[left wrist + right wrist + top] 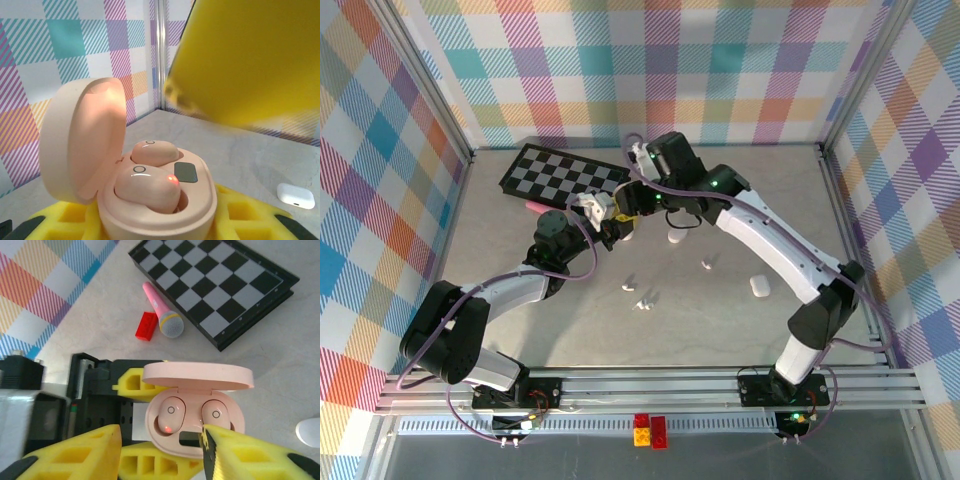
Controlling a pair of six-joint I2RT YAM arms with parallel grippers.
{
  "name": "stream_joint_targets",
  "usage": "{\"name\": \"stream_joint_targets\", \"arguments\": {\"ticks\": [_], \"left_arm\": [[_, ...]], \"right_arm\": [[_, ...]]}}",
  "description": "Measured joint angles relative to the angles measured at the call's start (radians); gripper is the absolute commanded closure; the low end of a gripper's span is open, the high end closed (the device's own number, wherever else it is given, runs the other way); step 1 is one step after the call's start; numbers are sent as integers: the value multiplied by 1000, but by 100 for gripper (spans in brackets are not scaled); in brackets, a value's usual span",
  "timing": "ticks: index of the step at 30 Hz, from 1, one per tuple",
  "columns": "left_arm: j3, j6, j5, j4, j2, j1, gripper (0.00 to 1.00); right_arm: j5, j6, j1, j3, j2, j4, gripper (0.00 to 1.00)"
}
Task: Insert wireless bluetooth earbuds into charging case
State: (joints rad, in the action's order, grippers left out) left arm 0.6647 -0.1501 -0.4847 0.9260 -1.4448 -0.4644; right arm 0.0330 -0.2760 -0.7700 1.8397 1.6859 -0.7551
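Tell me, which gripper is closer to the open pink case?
Left. The left gripper clamps the pink case between its yellow fingers; the right gripper hangs just above it, jaws apart, gripping nothing.

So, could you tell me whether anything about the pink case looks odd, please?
Nothing is askew, but in the open pink case one earbud glows red while the other earbud shows no light.

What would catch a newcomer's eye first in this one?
The open pink charging case, gripped by the left hand mid-table, with two pink earbuds seated inside, one glowing red. The right hand hovers open right over it. Behind lie a checkerboard and a pink toy microphone.
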Motion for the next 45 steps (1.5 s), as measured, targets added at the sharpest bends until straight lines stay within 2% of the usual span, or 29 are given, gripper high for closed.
{"name": "stream_joint_targets", "arguments": {"ticks": [7,17,24,28,35,39,45], "left_arm": [[-2,-1,-7,0,2,0,83],[-7,-1,-31,0,25,-1,82],[-15,4,-29,-9,34,-3,82],[-15,9,-18,-8,34,-3,82],[-15,43,-11,10,40,-3,82],[-15,76,-12,38,40,-3,82],[-15,133,-38,96,40,-3,82]], "right_arm": [[-33,3,18,72,-1,-5,50],[-71,50,32,330,213,-101,52],[-75,56,32,331,240,-143,52],[-75,53,31,264,191,-136,50],[-35,-8,44,76,43,-59,32],[95,-112,85,-109,-80,65,26],[352,-335,176,-376,-183,328,25]]}}
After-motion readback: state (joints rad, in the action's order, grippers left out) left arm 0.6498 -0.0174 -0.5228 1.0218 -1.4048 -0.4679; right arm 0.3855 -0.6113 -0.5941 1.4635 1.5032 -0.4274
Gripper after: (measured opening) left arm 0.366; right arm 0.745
